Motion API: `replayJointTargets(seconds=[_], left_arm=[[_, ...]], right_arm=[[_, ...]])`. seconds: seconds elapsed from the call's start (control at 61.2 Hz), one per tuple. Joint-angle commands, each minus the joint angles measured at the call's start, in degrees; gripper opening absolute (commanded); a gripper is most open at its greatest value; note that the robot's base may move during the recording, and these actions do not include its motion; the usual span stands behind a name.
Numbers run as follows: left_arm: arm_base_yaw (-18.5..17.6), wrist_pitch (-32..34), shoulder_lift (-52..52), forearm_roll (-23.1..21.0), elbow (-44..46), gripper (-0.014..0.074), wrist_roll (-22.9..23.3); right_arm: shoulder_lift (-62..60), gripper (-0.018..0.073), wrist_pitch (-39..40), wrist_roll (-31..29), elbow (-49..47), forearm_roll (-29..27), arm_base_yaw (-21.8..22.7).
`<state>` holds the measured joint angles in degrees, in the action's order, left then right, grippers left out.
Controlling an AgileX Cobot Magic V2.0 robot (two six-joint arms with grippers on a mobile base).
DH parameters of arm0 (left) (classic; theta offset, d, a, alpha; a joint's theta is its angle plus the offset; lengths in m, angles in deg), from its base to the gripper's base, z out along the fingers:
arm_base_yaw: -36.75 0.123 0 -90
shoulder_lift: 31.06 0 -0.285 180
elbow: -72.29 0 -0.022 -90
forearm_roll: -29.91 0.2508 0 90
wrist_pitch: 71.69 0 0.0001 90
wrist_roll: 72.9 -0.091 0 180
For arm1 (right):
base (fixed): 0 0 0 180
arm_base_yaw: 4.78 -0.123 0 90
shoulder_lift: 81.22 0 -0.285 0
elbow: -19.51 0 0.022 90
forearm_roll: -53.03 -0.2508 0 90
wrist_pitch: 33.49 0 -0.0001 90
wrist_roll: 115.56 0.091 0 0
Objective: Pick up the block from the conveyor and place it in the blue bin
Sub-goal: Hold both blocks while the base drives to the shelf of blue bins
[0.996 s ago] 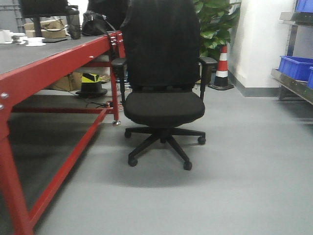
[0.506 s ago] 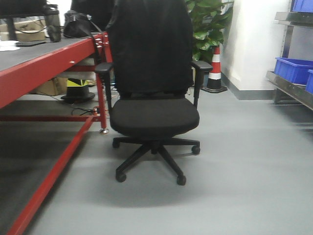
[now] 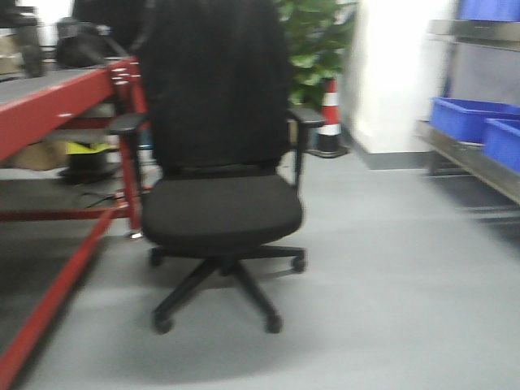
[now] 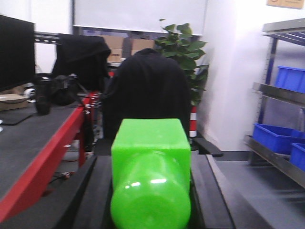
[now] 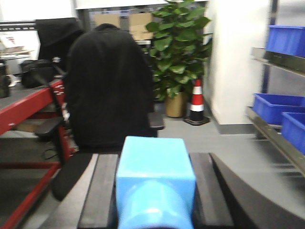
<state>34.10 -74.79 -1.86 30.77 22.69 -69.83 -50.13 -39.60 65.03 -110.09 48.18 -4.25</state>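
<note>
At about 10 o'clock from our base runs the conveyor point(image 3: 36, 85), its red frame edge toward us. Dead ahead at 12 stands a black office chair point(image 3: 219, 162), between us and the back wall. The blue bins point(image 3: 471, 118) sit on a metal shelf point(image 3: 475, 166) at roughly 2 o'clock, well apart from both arms.

Our left gripper point(image 4: 150, 157) is closed around a green block point(image 4: 150, 181), which fills the gap between the black fingers point(image 4: 95, 195) with its long axis pointing forward along them. Our right gripper point(image 5: 155, 157) likewise clamps a blue block point(image 5: 155, 176), lying the same way.

We judge the bins to lie right of both wrists, so the right arm is the nearer one. The base likely has to swing toward 2 o'clock, clearing the chair. Motion blur leaves us unable to tell which bin is meant.
</note>
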Motion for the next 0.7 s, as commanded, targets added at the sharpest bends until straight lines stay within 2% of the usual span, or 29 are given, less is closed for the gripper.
replayJointTargets(seconds=[0.0, 0.686], left_arm=[[0.01, 1.16, -0.23, -0.23, -0.07, -0.0111, -0.04], [0.01, 1.16, -0.23, -0.23, -0.07, -0.0111, -0.04]], right_arm=[[-0.22, -0.0155, 1.28, -0.14, 0.15, -0.11, 0.09], [-0.22, -0.0155, 1.28, -0.14, 0.15, -0.11, 0.09]])
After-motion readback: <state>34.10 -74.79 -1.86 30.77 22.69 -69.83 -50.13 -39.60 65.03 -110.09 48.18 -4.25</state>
